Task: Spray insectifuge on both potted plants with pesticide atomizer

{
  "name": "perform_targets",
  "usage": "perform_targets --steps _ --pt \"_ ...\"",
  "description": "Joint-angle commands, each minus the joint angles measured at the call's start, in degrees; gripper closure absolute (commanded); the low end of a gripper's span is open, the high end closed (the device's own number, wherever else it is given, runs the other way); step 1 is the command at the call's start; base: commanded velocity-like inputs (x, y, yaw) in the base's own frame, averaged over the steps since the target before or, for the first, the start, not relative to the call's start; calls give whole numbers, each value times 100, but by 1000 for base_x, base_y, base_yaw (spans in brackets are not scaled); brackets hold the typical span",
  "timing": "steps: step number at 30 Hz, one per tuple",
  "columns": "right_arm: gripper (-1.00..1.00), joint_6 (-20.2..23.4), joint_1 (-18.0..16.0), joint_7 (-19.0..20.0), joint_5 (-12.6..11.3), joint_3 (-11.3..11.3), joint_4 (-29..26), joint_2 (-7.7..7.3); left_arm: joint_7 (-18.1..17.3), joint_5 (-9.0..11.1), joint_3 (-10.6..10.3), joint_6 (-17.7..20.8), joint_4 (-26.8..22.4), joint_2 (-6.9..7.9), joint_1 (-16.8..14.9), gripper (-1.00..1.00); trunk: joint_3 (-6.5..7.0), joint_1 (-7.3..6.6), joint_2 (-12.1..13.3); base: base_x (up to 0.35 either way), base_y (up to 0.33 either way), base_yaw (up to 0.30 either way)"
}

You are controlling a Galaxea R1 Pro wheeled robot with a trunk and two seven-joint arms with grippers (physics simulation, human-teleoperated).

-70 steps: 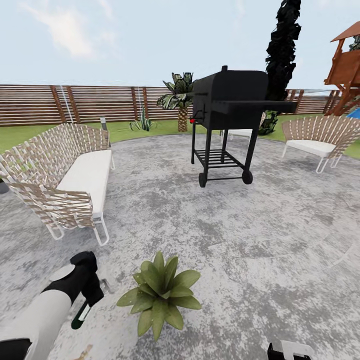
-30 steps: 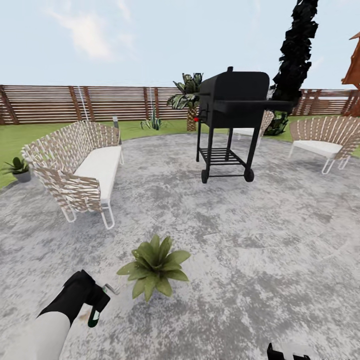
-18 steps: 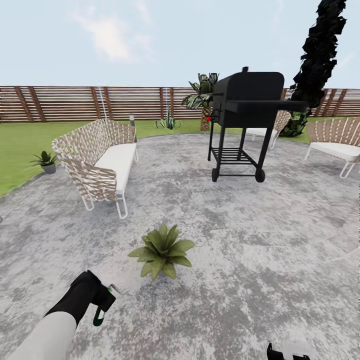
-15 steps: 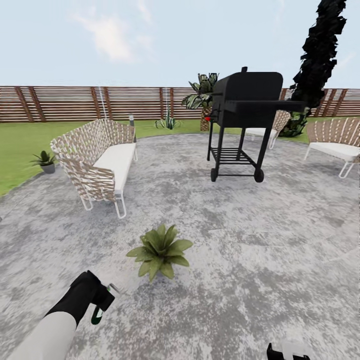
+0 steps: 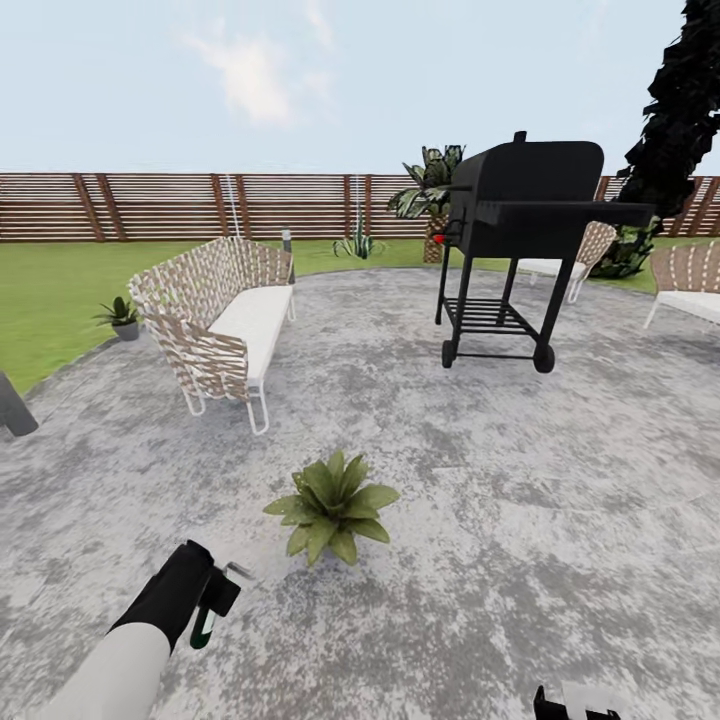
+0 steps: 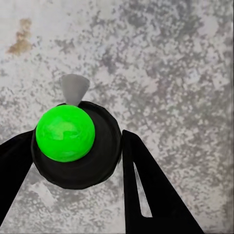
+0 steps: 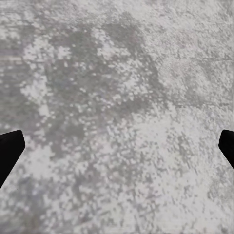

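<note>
My left gripper (image 5: 214, 598) is low over the grey stone patio, shut on the pesticide atomizer (image 5: 204, 628), a small black bottle hanging from the fingers. In the left wrist view the atomizer (image 6: 73, 146) is a black round body with a bright green end, clamped between two black fingers (image 6: 146, 190). One potted plant (image 5: 333, 503) stands on the patio just ahead and to the right of that gripper. A second potted plant (image 5: 122, 316) sits at the lawn's edge, far left. My right gripper (image 7: 117, 151) is open over bare stone.
A woven sofa (image 5: 225, 320) with a white cushion stands left of centre. A black grill (image 5: 520, 225) on wheels stands at the back right, with woven chairs (image 5: 690, 290) beyond. A grey bollard (image 5: 14, 405) leans in at the far left. The slatted fence (image 5: 180, 205) closes off the lawn.
The whole picture has slid right, so the camera has turned left; the second plant and a bollard came into view. The left gripper keeps hold of the atomizer.
</note>
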Motion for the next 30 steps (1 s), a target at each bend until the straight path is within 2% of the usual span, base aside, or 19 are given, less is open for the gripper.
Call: perform_targets --steps 1,6,15,27,30 --pt "-100 -18 -4 -13 60 -46 7 0 -39 -71 22 7 -10 -49 -2 100 -5 -1 -2 160 -109 5" --pt "-100 -18 -4 -17 60 -46 7 -1 -26 -92 0 25 -11 -119 0 100 -5 -1 -2 221 -165 1" --pt "-100 -18 -4 -16 62 -46 12 4 -25 -51 20 70 -101 -124 -8 100 -5 -1 -2 145 -225 5" --pt "-100 -18 -4 -16 63 -46 16 16 -25 -44 60 77 -230 -123 -18 100 -5 -1 -2 44 -271 255" --pt "-100 -18 -4 -17 61 -46 12 16 -30 -47 39 94 -235 -121 -25 100 -5 -1 -2 83 -122 78"
